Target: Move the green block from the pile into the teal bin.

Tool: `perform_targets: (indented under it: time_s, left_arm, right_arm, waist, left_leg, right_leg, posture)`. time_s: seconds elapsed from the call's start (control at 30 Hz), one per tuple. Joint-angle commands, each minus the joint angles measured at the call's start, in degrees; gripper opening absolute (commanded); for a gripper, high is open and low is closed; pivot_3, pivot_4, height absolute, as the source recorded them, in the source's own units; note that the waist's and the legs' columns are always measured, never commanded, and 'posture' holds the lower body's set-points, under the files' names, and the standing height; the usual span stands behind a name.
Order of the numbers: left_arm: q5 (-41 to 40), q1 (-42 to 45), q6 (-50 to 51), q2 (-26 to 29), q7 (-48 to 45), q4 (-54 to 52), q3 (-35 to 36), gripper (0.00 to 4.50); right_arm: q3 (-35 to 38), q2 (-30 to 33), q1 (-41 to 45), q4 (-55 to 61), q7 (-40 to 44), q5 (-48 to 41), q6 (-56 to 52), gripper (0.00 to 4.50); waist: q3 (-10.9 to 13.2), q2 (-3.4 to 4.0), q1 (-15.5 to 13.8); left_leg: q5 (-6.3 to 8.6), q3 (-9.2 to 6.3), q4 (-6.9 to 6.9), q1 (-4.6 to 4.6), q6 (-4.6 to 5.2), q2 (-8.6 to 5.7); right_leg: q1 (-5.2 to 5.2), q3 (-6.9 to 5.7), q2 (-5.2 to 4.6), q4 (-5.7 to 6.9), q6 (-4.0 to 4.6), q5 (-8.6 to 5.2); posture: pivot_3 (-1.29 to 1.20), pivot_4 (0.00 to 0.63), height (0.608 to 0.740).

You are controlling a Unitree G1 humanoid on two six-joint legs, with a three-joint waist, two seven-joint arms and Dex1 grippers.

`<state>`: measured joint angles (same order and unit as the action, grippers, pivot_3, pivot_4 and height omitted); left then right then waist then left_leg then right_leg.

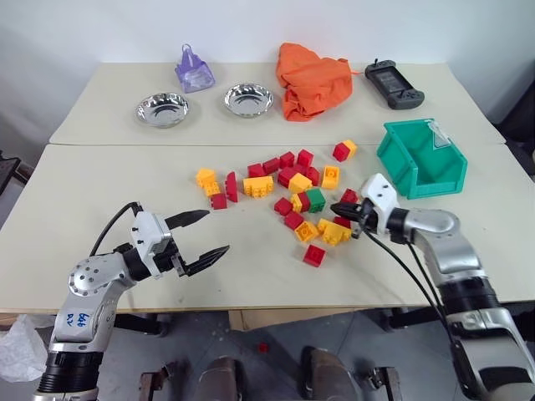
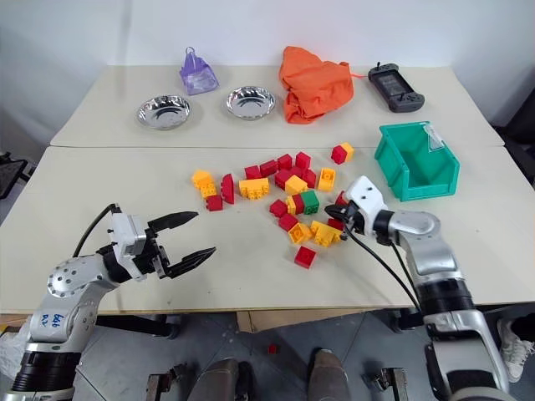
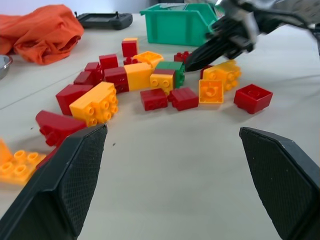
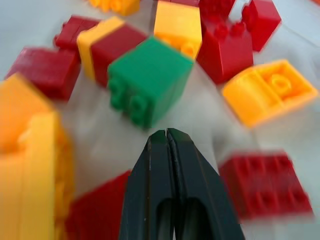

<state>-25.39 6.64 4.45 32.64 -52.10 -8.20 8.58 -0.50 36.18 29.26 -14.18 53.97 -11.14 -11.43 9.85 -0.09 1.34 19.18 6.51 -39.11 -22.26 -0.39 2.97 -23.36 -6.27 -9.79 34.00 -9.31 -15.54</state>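
Fingers of my left gripper (image 1: 199,236) stand spread wide with nothing between them, hovering over bare table (image 1: 100,200) at the near left, well apart from the bricks; I judge that arm idle for this job. Moving right, the pile (image 1: 284,188) of red and yellow bricks sprawls across the middle of the table, and the green block (image 1: 315,200) sits in its right half, lying on the tabletop with a red-and-yellow brick touching its left side and a yellow one just behind it. Just right of it, my right gripper (image 1: 338,208) points into the pile with its two black fingers pressed together, holding nothing, the tips near the green block but not touching it. At the far right stands the teal bin (image 1: 422,159), open side up and apart from the pile. I read the step in hand as the approach for the pick: the block is not yet grasped and the bin has not received it. The next move, as I judge it, calls for parting the right fingers, setting them astride the green block's free sides without dragging its neighbours along, closing, lifting clear and carrying it right and farther out to the bin.
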Motion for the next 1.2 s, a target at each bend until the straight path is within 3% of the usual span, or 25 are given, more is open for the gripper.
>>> perform_targets:
  time_s: [0.03, 0.13, 0.23, 0.37, 0.57, 0.6, 0.73, 0.9, 1.2]
  left_arm:
    - [-0.48, 0.41, -1.16, 0.58, -0.90, 0.36, 1.02, 4.50]
    - [-0.26, 1.29, -1.48, 0.53, -1.47, 1.92, 0.87, 4.50]
    - [-0.24, 1.73, -1.21, 0.63, -1.89, 2.45, 0.74, 4.50]
    - [0.25, 2.00, -1.73, 1.21, -3.51, 2.66, 0.05, 4.50]
    - [-0.01, 2.64, -1.48, 1.10, -4.11, 2.76, -0.07, 4.50]
    - [-0.06, 2.78, -1.37, 1.05, -4.14, 2.63, -0.15, 4.50]
    - [-0.16, 3.26, -1.07, 0.87, -4.07, 2.36, -0.51, 4.50]
    - [-0.14, 3.55, -0.76, 0.40, -3.71, 1.85, -1.08, 4.50]
    - [-0.24, 2.30, -0.75, -0.03, -2.30, 0.16, -0.69, 4.50]
  right_arm:
    - [7.90, 4.91, -3.99, 5.22, 2.19, -4.58, 0.59, 0.05]
    - [15.15, 9.43, -11.00, 4.89, 4.40, -7.31, 1.63, 0.05]
    - [20.09, 11.57, -16.56, 3.92, 6.59, -9.45, 3.64, 0.89]
    - [25.74, 12.61, -22.61, 2.32, 10.24, -13.12, 4.24, 2.33]
    - [19.49, 10.18, -18.33, 10.14, 6.75, -13.40, -1.71, 4.33]
    - [17.27, 9.66, -16.62, 12.23, 6.39, -13.58, -3.69, 4.48]
    - [7.97, 6.76, -7.65, 16.70, 3.36, -12.65, -13.62, 4.48]
    - [-3.12, 1.91, 3.51, 10.88, -2.21, -4.64, -18.86, 4.48]
    - [-9.10, -7.40, 12.52, -1.34, -10.14, 3.08, -18.75, 4.48]
  waist:
    - [0.00, 0.00, 0.06]
    - [0.00, 0.00, -0.89]
    - [0.00, -0.01, -1.22]
    - [0.00, -0.01, -1.22]
    - [0.00, 0.01, -0.43]
    - [0.00, 0.00, -0.18]
    - [0.00, 0.00, 0.13]
    - [0.00, 0.00, -0.12]
    - [-0.01, 0.00, 0.20]
  left_leg:
    - [0.00, 0.01, 0.00, 0.00, 0.00, 0.00]
    - [0.00, -0.01, 0.00, 0.01, 0.00, 0.00]
    - [0.01, 0.06, -0.01, 0.01, 0.01, 0.00]
    - [0.00, 0.08, -0.01, 0.08, 0.01, 0.00]
    - [0.00, 0.17, -0.02, 0.16, 0.01, 0.01]
    - [0.00, 0.17, -0.02, 0.16, 0.00, 0.03]
    - [0.00, 0.14, -0.03, 0.14, -0.01, 0.05]
    - [0.00, 0.13, -0.05, 0.07, 0.00, 0.04]
    - [0.00, 0.14, -0.03, 0.03, 0.00, 0.04]
  right_leg:
    - [0.00, 0.00, 0.00, 0.00, 0.00, 0.00]
    - [0.02, -0.01, 0.00, 0.00, 0.00, 0.00]
    - [0.02, 0.00, 0.00, -0.04, 0.00, 0.00]
    - [0.05, 0.03, 0.00, -0.02, 0.00, 0.00]
    - [0.03, 0.14, 0.00, 0.04, 0.00, 0.01]
    - [0.03, 0.13, 0.00, 0.04, 0.01, 0.01]
    - [-0.01, 0.13, 0.01, 0.12, 0.02, 0.01]
    - [-0.04, 0.11, 0.00, 0.10, 0.02, 0.02]
    - [-0.09, 0.10, 0.00, 0.10, 0.02, 0.02]
  posture:
    - [0.00, 0.150, 0.740]
    - [0.00, 0.150, 0.740]
    - [0.00, 0.150, 0.740]
    - [0.00, 0.150, 0.740]
    - [0.00, 0.150, 0.740]
    - [0.00, 0.150, 0.740]
    - [0.00, 0.150, 0.740]
    - [0.00, 0.150, 0.740]
    - [0.00, 0.150, 0.740]
